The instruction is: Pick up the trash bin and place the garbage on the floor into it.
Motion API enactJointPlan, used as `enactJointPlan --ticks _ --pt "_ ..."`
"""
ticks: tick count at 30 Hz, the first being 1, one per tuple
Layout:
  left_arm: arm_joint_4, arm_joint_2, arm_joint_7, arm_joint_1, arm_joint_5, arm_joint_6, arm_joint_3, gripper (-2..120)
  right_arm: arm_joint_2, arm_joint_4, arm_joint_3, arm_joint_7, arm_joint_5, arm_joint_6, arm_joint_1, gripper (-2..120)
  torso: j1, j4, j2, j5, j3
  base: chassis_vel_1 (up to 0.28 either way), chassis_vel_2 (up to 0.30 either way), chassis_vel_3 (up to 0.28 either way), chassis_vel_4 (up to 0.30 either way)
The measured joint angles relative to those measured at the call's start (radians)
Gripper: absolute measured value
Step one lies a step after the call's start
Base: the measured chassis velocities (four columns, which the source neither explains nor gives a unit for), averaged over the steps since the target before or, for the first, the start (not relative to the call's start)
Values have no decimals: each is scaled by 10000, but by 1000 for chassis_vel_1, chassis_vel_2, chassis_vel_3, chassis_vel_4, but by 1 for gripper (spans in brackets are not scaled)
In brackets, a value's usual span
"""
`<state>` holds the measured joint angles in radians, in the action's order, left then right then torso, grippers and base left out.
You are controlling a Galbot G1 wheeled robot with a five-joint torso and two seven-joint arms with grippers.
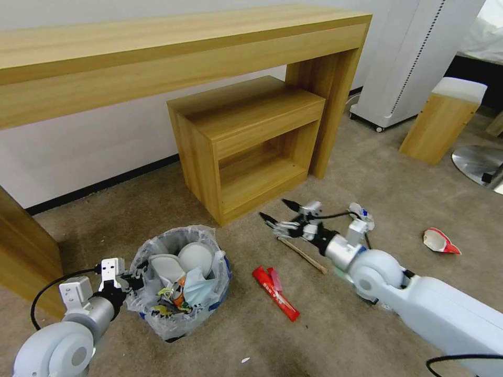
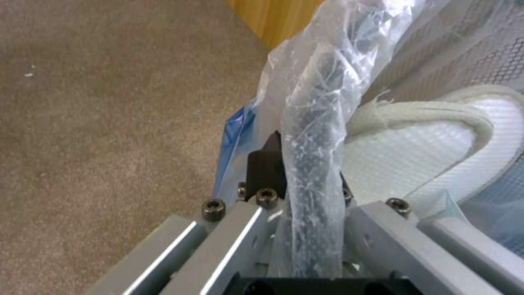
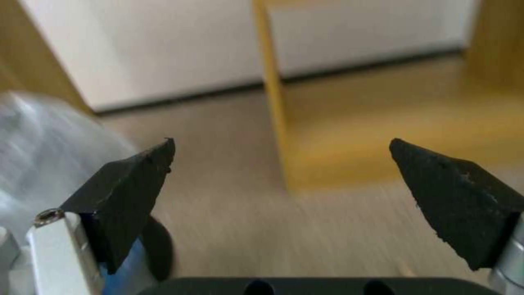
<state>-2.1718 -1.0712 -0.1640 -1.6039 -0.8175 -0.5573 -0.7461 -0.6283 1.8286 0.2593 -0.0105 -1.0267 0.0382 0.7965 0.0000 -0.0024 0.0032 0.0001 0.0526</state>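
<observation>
We are partway through the gathering step: the bin (image 1: 178, 283) is sitting on the floor (image 1: 335, 335) in front of us, and our left gripper (image 1: 128, 283) is holding it by the rim, its fingers (image 2: 266, 164) clamped on the bagged edge, one outside and one inside. Our right gripper (image 1: 277, 213) is moving fast well above the carpet beside the small wooden cabinet (image 1: 246, 141), fingers (image 3: 131, 184) wide apart and holding nothing.

Among the pieces lying loose are a wooden stick (image 1: 303, 255) just below the right gripper, a red wrapper (image 1: 276, 285) between bin and right arm, and a crushed red-and-white cup (image 1: 440, 242) well off to the right. By our judgement the stick is the nearest target; taking it calls for lowering the open fingers astride it and closing across its thin width, flat against the pile.

The bin is already holding a good deal: a white slipper (image 2: 431, 143) against the rim, a pale cup (image 1: 196, 257), a blue mask (image 1: 199, 285) and colourful scraps beneath.
</observation>
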Motion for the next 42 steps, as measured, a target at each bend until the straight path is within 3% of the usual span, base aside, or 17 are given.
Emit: enactJointPlan --ticks 12,26,42 --pt "-16 -15 26 -17 -24 20 -32 1 -578 -2069 286 685 931 -613 1233 100 0 1 0 -1 0 0 0 0 0" --pt "-5 -45 42 8 -49 55 -43 1 -1617 -3862 2158 760 1909 -386 775 100 0 1 0 -4 0 0 0 0 0" --pt "-116 -137 56 -4 -62 76 -43 1 -2393 -5204 2792 771 2711 -299 326 100 0 1 0 -3 1 0 0 0 0"
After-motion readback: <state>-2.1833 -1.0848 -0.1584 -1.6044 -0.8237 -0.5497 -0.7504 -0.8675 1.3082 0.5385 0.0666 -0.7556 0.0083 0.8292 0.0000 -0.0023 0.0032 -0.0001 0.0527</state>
